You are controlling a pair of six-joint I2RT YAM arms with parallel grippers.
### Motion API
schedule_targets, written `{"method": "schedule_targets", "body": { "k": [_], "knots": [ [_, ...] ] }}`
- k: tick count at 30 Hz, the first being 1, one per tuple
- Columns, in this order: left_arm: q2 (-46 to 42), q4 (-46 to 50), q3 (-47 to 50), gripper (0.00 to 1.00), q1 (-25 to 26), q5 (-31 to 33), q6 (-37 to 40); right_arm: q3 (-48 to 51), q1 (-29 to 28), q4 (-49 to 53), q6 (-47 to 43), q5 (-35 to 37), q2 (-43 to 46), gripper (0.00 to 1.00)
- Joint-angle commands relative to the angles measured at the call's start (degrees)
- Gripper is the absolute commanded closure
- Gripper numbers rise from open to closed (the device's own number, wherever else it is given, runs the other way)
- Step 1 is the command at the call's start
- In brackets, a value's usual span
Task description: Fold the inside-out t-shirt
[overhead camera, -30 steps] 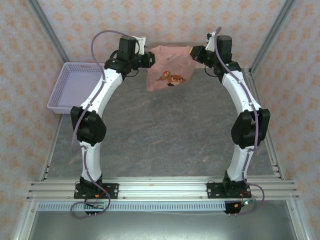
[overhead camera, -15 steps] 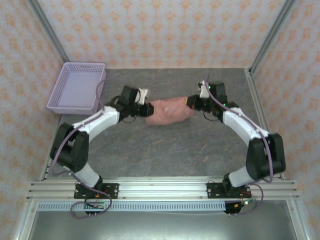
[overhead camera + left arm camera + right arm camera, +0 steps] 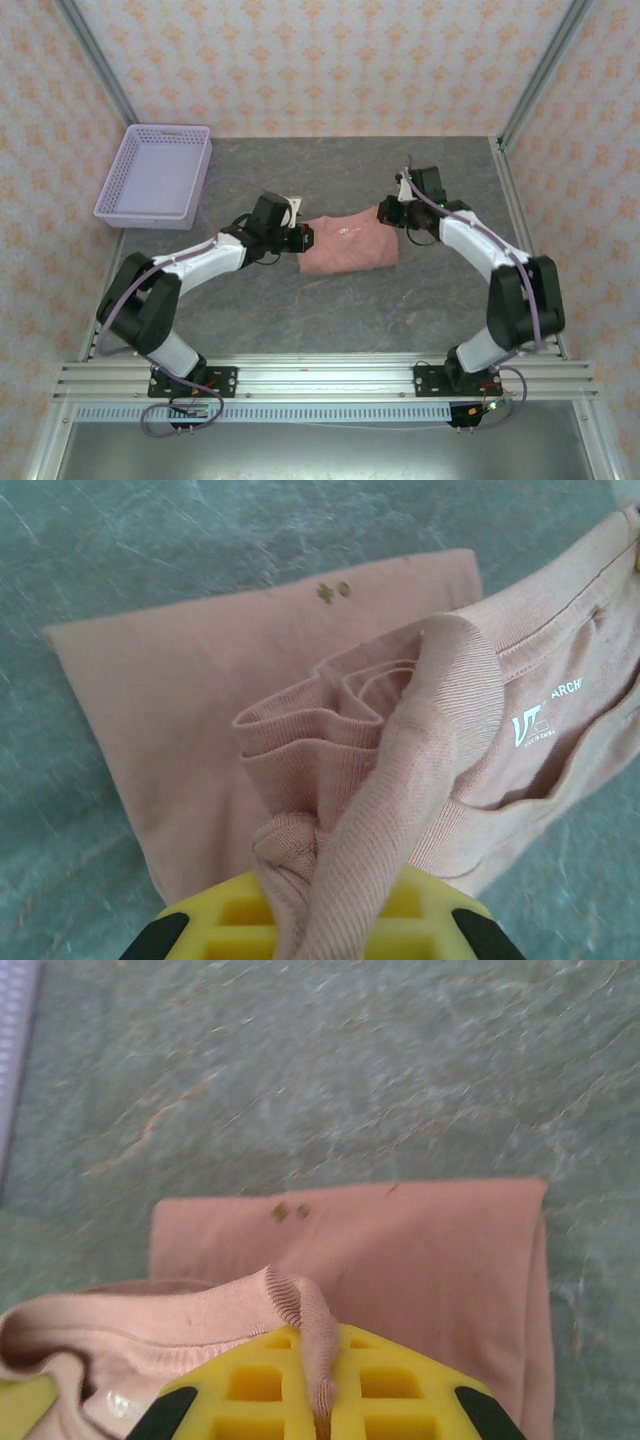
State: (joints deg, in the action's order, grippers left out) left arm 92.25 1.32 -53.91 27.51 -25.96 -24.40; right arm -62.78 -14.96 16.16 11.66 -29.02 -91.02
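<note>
Folding step: the inside-out t-shirt (image 3: 350, 244) lies as a flat lower layer with a top layer over it, both far corners pinched. I judge one fold is being set down.
Basket: a lilac basket (image 3: 148, 216) sits at 10 o'clock on the table (image 3: 330, 310), well apart from the cloth.
Left arm: low, with the elbow out toward 8 o'clock, the forearm running toward 3 o'clock and the wrist close over the table.
Left end effector (image 3: 303, 238): clamped narrow on bunched cloth and neck rib at the shirt's 9 o'clock edge.
T-shirt place: near the table's centre, a little toward 12 o'clock, with the neck label print facing up.
Right end effector (image 3: 385, 214): pinched tight on a ribbed edge at the shirt's 1 o'clock corner.
Right arm: elbow out toward 4 o'clock, forearm reaching toward 10 o'clock.
Next move: probably releasing both corners and lifting straight clear so nothing drags. The bunch on the left side looks in need of smoothing before another fold.
</note>
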Motion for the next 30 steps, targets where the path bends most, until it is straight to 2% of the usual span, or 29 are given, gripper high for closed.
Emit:
{"method": "schedule_targets", "body": {
  "k": [1, 10, 13, 16, 21, 26, 30],
  "knots": [
    [4.62, -2.68, -4.06, 0.99, -1.88, 2.53, 0.41, -5.85, 0.11, 3.33, -2.26, 6.52, -6.38, 1.00],
    [16.31, -1.28, -12.23, 0.90, -4.69, 2.55, 0.49, -15.24, 0.11, 6.74, -3.32, 10.49, -19.93, 0.96],
    [19.55, 1.81, -14.81, 0.82, -5.18, 4.22, 0.09, -19.46, 0.11, 9.77, -4.32, 12.37, -23.84, 0.89],
    [20.32, 4.47, -16.56, 0.66, -5.71, 5.19, 0.04, -22.50, 0.20, 12.60, -5.07, 13.92, -25.34, 0.74],
    [17.56, 9.36, -18.07, 0.49, -6.49, 8.78, 1.53, -23.71, 1.48, 16.09, -5.95, 16.20, -21.21, 0.58],
    [11.26, 13.25, -14.57, 0.36, -7.20, 12.35, 0.80, -16.51, 2.66, 17.49, -4.84, 17.14, -12.43, 0.44],
    [6.68, 11.20, -8.46, 0.29, -7.13, 7.83, -1.67, -8.03, 3.01, 15.46, -2.40, 12.27, -6.81, 0.37]
  ]
}}
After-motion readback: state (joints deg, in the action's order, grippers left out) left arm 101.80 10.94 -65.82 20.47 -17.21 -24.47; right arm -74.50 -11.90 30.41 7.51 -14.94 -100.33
